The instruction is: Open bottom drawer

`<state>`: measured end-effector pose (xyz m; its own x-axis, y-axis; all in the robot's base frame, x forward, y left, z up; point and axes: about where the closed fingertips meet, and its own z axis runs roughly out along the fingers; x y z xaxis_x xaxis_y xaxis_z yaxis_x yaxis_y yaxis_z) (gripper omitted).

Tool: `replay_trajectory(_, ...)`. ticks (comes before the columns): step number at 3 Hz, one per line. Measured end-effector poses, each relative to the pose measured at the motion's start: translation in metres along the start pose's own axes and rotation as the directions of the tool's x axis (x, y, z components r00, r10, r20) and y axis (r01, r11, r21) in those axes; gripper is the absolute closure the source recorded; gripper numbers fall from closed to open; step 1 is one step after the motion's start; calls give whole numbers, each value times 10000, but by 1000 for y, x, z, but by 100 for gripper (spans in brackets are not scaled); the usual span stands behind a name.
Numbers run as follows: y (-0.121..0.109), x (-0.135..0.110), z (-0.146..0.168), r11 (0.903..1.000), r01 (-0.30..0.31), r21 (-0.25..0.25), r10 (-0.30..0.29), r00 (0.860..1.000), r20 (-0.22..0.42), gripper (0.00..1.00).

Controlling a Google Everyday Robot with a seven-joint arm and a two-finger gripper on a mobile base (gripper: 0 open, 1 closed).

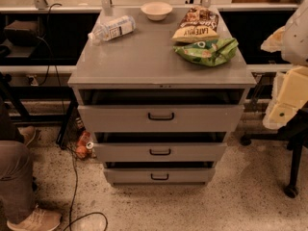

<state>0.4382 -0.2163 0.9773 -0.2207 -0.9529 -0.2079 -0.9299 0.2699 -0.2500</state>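
Grey metal cabinet (pixel 144 57) sits mid-view on a speckled floor (pixel 192 211), seen from above & in front. Three drawers stacked: top drawer (pixel 161 118) w/ the tallest front, middle drawer (pixel 160 152) under it, bottom drawer (pixel 159 176) lowest, just above the floor. Bottom drawer's front is plain grey w/ a small black loop handle (pixel 159 177) at center; a narrow dark strip shows btwn its top edge & the middle drawer's front. Similar dark gaps above the other two fronts, widest over the top one. On the cabinet top: clear water bottle (pixel 112 29) lying on its side at back left, pale bowl (pixel 156 10) at back center, brown-yellow chip bag (pixel 197 25) at back right, green bag (pixel 207 51) just in front of it, touching. Gripper (pixel 284 105) is at the view's right edge, beside the cabinet, higher than the cabinet top, well apart from the bottom drawer; can't tell how open it is or if it holds anything. A person's leg (pixel 14 186) & shoe (pixel 33 220) at bottom left; black cables (pixel 73 177) run down the floor left of the cabinet.
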Motion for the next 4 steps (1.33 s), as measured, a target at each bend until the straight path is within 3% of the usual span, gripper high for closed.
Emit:
replay_trajectory(1,0,0,0,10000,0,0,0,10000,0,0)
replay_trajectory(2,16,5,26,9996,179,-238,-185,9995,-254,0)
replay_trajectory(4,90,-4,139,9919,819,-967,-839,9963,-171,0)
